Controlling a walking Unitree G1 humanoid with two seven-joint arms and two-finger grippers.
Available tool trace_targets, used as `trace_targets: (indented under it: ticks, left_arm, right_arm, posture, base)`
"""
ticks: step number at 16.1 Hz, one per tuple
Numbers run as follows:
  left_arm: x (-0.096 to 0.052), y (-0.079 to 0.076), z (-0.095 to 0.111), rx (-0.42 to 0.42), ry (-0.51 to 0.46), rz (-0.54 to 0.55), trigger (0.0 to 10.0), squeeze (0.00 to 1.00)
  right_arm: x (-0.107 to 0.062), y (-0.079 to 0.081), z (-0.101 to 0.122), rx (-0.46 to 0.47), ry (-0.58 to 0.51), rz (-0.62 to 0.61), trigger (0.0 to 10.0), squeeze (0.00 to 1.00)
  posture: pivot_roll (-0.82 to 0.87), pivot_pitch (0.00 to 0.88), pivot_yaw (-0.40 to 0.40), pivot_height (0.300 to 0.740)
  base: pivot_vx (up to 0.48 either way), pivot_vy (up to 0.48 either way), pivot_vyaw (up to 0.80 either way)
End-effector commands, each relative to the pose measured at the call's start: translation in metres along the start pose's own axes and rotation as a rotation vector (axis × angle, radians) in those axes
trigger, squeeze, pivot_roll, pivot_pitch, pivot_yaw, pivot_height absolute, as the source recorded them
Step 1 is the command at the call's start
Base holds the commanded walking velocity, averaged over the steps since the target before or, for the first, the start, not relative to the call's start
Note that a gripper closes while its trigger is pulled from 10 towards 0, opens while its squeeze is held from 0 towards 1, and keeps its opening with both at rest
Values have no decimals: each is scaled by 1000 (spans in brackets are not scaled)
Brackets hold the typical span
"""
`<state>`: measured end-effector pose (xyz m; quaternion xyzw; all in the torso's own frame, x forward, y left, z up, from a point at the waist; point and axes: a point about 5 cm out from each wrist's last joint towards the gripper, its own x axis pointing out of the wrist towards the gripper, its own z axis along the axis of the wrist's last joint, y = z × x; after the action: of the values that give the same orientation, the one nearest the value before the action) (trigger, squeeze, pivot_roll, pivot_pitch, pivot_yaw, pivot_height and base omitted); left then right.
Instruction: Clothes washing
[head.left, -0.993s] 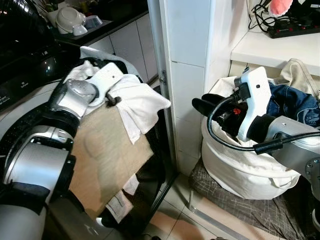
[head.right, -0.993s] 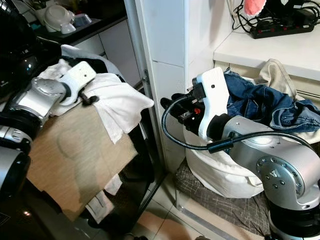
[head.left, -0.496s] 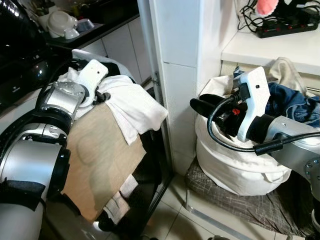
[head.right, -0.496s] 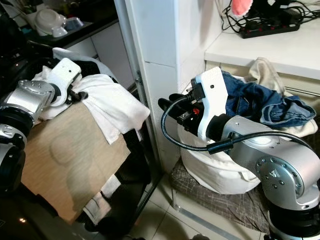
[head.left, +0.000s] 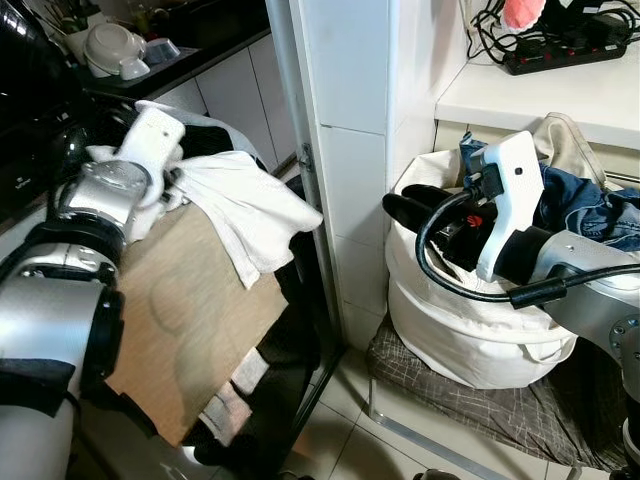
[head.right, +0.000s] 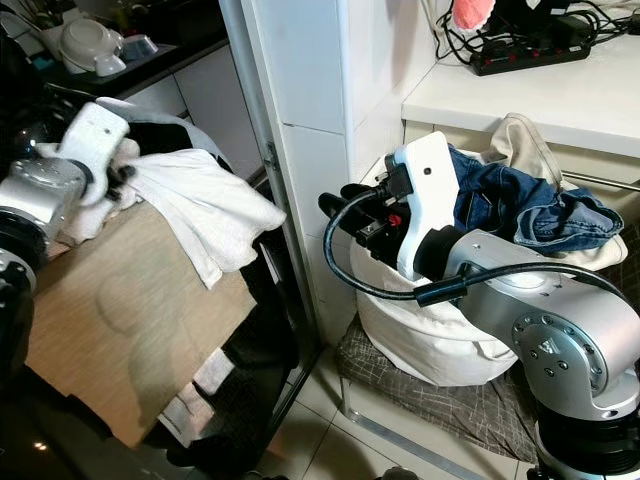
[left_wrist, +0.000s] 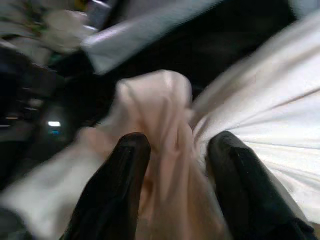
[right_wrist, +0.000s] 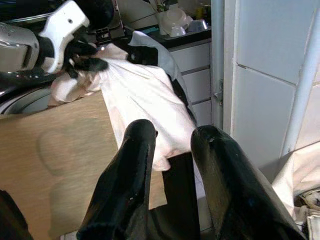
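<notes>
**White garment pinched at the washer, on its way in**

The left gripper (left_wrist: 172, 165) has its two black fingers (left_wrist: 117, 170) pressed onto a bunched fold of the white garment (head.left: 250, 205), up at the far edge of the washing machine (head.left: 45, 200). From there the cloth spreads over a tan sheet (head.left: 190, 310) that slopes down the machine's front, and its loose end hangs near the white tiled pillar (head.left: 355, 130). The machine's open black door lies under and behind it.

The right gripper (right_wrist: 170, 165) hangs in the air in front of the laundry bag (head.left: 460, 330), which stands on a low cushioned stool beside the pillar with blue jeans (head.left: 590, 205) heaped on top. Its fingers are spread apart and hold nothing.

This looks like the loading step: one piece is being carried from the bag to the drum. Next, I judge, the left arm must draw the whole garment over the opening so that the hanging end follows, then let go. The drum's opening is hard to make out here.
</notes>
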<state>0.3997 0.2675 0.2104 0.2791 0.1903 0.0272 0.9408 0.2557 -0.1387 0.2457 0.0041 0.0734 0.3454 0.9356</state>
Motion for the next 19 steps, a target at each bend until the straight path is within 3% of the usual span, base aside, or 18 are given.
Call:
trace_targets:
  ticks: [1,3,4,5,6,8,9,10,11,12,13,14,15,16,19]
  left_arm:
    - [-7,32,3,18,-12,167,0,0]
    - [-15,57,11,80,-47,344,0,0]
    - [-28,84,34,170,-134,540,0,0]
    - [-39,98,55,195,-219,660,0,0]
    - [-50,106,81,235,-325,765,0,0]
    - [-59,110,103,296,-386,833,0,0]
    - [-50,100,98,240,-337,714,0,0]
    - [-33,75,85,204,-266,514,8510,0]
    - [-23,56,77,113,-257,385,10000,0]
    - [-14,30,71,33,-258,213,10000,0]
    - [-9,7,71,-118,-300,51,10000,0]
    - [-6,-10,70,-185,-314,-66,10000,0]
    - [-5,-19,69,-183,-320,-135,10000,0]
    - [-4,-42,69,-242,-325,-324,10000,1000]
    - [-7,-75,66,-182,-302,-592,10000,1000]
  right_arm:
    - [1,4,4,-17,-24,23,10000,0]
    - [3,2,5,-21,-29,17,10000,0]
    - [4,-1,8,-22,-42,-5,10000,0]
    - [4,-3,10,-23,-50,-21,10000,0]
    - [5,-5,12,-26,-56,-33,10000,0]
    - [5,-7,14,-28,-65,-41,10000,0]
    - [5,-5,13,-28,-68,-40,10000,0]
    - [6,-4,13,-25,-69,-35,10000,0]
    - [6,-3,12,-26,-68,-34,10000,0]
    - [6,-3,12,-24,-67,-32,10000,0]
    - [4,-3,11,-23,-64,-31,10000,0]
    - [3,-3,10,-22,-59,-32,10000,0]
    - [2,-3,10,-21,-55,-33,10000,0]
    - [1,-3,8,-19,-48,-32,10000,0]
    - [0,-2,7,-13,-38,-25,10000,0]
  posture:
    - [-157,0,173,740]
    - [-159,0,171,740]
    - [-159,0,166,740]
    - [-163,0,166,740]
    - [-167,0,169,740]
    - [-164,0,173,740]
    - [-162,0,176,740]
    - [-164,0,180,740]
    - [-166,0,182,740]
    - [-171,0,185,740]
    - [-171,0,182,740]
    - [-171,0,179,740]
    - [-170,0,178,740]
    - [-174,0,175,740]
    - [-171,0,165,740]
  base:
    - [0,0,0]
    - [0,0,0]
    - [0,0,0]
    - [0,0,0]
    - [0,0,0]
    - [0,0,0]
    - [0,0,0]
    - [0,0,0]
    - [0,0,0]
    - [0,0,0]
    - [0,0,0]
    - [0,0,0]
    - [0,0,0]
    - [0,0,0]
    - [0,0,0]
